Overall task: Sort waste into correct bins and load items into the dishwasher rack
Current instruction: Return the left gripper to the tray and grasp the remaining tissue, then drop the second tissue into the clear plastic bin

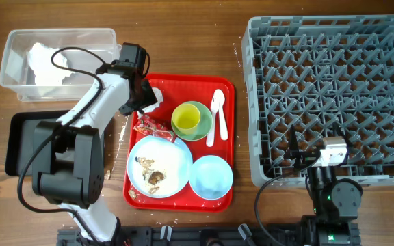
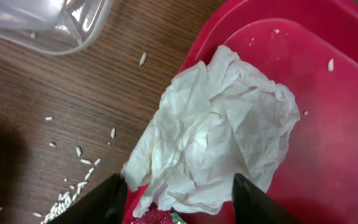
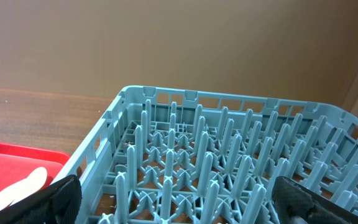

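Note:
My left gripper (image 1: 142, 99) (image 2: 179, 199) is open, its fingers on either side of a crumpled white tissue (image 2: 216, 130) at the red tray's far left corner. The red-and-white wrapper (image 1: 149, 125) (image 2: 157, 218) lies just beside it. On the tray are a yellow-green cup (image 1: 187, 118) in a pale green dish (image 1: 202, 131), a white spoon (image 1: 216, 113), a light blue plate (image 1: 176, 157) with food scraps (image 1: 152, 176), and a light blue bowl (image 1: 211, 176). The clear box (image 1: 19, 41) holds white tissue. The black tray (image 1: 19, 137) is partly hidden by my left arm. My right gripper (image 1: 334, 154) (image 3: 179, 199) is open and empty at the grey rack's (image 1: 334, 96) near edge.
The flat red tray (image 1: 228, 89) lies between the bins and the rack. Loose rice grains (image 2: 73, 162) are scattered on the wooden table by the tray's left edge. The clear box's corner (image 2: 48, 25) shows in the left wrist view.

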You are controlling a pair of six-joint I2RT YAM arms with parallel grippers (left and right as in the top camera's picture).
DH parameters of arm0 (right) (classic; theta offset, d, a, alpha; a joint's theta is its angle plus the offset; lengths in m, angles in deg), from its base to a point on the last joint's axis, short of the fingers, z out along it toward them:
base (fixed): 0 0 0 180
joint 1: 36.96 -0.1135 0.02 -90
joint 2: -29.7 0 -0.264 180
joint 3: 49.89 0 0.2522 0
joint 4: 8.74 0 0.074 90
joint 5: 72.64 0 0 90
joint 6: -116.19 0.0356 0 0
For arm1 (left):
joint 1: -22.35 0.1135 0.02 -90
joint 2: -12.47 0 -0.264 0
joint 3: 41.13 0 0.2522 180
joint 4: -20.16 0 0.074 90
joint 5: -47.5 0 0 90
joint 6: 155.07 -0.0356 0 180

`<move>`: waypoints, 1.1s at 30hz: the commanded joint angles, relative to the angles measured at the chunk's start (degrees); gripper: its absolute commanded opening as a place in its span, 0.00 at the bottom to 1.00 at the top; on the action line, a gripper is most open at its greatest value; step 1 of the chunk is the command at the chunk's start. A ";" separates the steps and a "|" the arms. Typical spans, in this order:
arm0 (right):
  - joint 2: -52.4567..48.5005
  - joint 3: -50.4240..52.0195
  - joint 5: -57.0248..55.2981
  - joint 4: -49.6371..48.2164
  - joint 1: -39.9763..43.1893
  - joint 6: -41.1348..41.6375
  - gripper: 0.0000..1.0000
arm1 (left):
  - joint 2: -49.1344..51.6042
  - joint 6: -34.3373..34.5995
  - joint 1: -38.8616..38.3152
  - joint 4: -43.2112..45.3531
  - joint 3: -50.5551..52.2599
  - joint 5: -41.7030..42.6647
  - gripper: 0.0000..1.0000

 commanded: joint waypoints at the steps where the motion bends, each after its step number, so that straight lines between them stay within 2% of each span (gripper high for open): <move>1: 0.26 0.04 -0.72 -0.15 0.33 -0.52 0.99 | 1.25 -0.09 -0.90 0.76 -0.20 -1.01 0.48; 2: 0.26 0.04 -0.72 -0.15 0.33 -0.52 1.00 | 1.31 -0.09 -1.01 0.96 -0.20 -0.98 0.46; 11: 0.26 0.04 -0.72 -0.15 0.33 -0.55 1.00 | 2.71 -0.11 -2.14 2.40 -0.02 -1.01 0.48; 15: 0.26 0.07 -0.72 -0.15 0.33 -0.50 1.00 | 4.85 -0.11 -2.14 3.13 -0.02 -0.98 0.43; 17: 0.26 0.04 -0.72 -0.15 0.33 -0.50 1.00 | 5.38 -0.11 -2.14 3.61 -0.02 -1.01 0.34; 20: 0.26 0.04 -0.72 -0.15 0.33 -0.52 1.00 | 5.35 -0.09 -2.12 4.44 -0.07 -0.98 0.16; 21: 0.26 0.04 -0.72 -0.15 0.33 -0.52 1.00 | 5.33 -0.09 -2.12 4.55 -0.07 -1.01 0.04; 27: 0.26 0.04 -0.72 -0.15 0.33 -0.52 1.00 | 1.22 -0.07 -2.12 3.21 -1.27 -0.98 0.04; 33: 0.26 0.04 -0.72 -0.15 0.33 -0.52 1.00 | -10.03 -0.09 -1.55 5.55 -1.84 -4.63 0.04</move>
